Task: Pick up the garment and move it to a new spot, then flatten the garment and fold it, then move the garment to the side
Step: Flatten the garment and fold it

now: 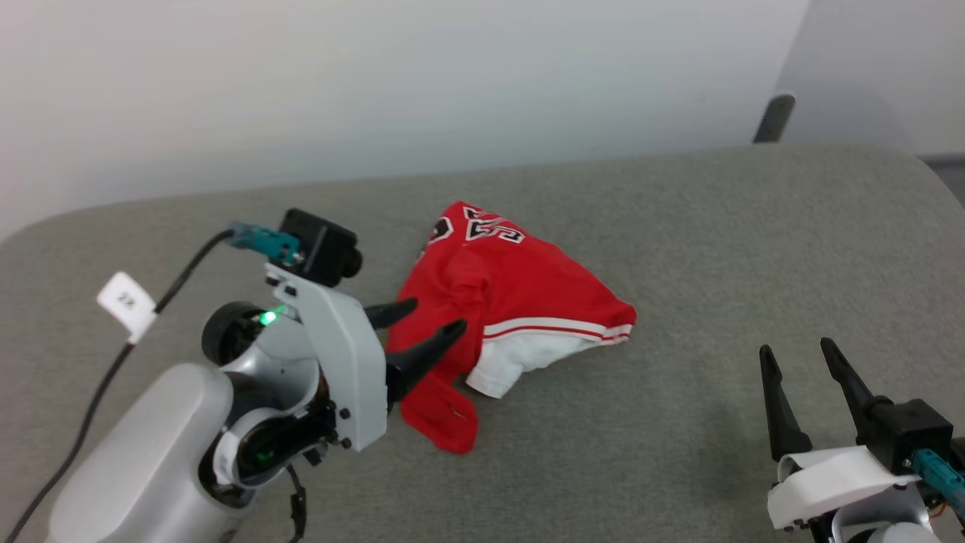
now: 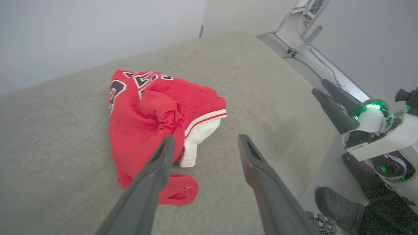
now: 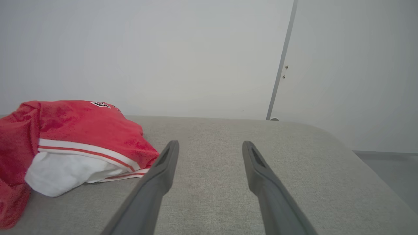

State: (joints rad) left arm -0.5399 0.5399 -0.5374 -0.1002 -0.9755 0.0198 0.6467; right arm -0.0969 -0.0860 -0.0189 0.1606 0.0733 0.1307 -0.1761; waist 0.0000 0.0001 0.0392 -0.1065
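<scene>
Closest to me, the right gripper (image 1: 798, 348) sits low at the near right edge of the grey tabletop (image 1: 716, 249). Its two dark fingers are spread wide and have nothing between them. It is well apart from the garment (image 1: 520, 294).

A bit further in, the left gripper (image 1: 437, 314) reaches in from the left. Its fingers are spread wide too, and they hold nothing. The tips are right at the near left edge of the red cloth. I cannot tell if they touch it.

The garment lies in a crumpled heap near the middle of the tabletop. A white sleeve (image 1: 505, 366) pokes out on the near side, under a red and white striped band. A red flap hangs out toward the left arm. The black and white letters are at the far end of the heap. Behind it all is a plain pale wall (image 1: 377, 90).

I think the first step is on: picking the garment up. Nothing is lifted yet. Next, the left gripper needs to dip down onto a thick fold, pinch it tight, and lift. It should grab plenty of cloth, or the heap may slip out.
</scene>
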